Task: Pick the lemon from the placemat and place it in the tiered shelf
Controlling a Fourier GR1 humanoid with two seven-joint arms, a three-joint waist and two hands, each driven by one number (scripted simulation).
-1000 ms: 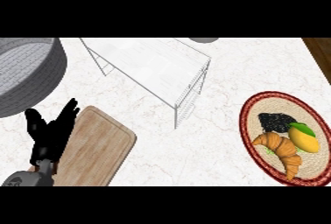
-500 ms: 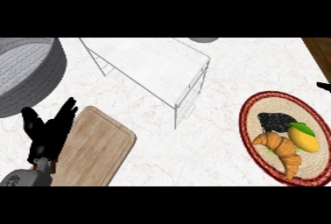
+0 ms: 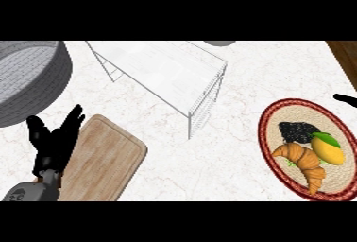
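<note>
Right hand [image 3: 345,98] has crept further in at 3 o'clock; only a dark tip shows, so we cannot tell how it is set. Left hand [image 3: 54,138] rests at 8 o'clock, spread, holding nothing, beside the board [image 3: 105,158]. Lemon [image 3: 327,150] lies on the placemat [image 3: 273,124] at 4 o'clock, touching the croissant [image 3: 301,160]. We judge it light, stiff, smooth; wrap it across the middle. Shelf [image 3: 167,71] sits at 12 o'clock.

L hand [image 3: 54,142] rests open at lower left, fingers up and spread, grey forearm below. R hand [image 3: 345,99]: only a black tip at right edge.
</note>
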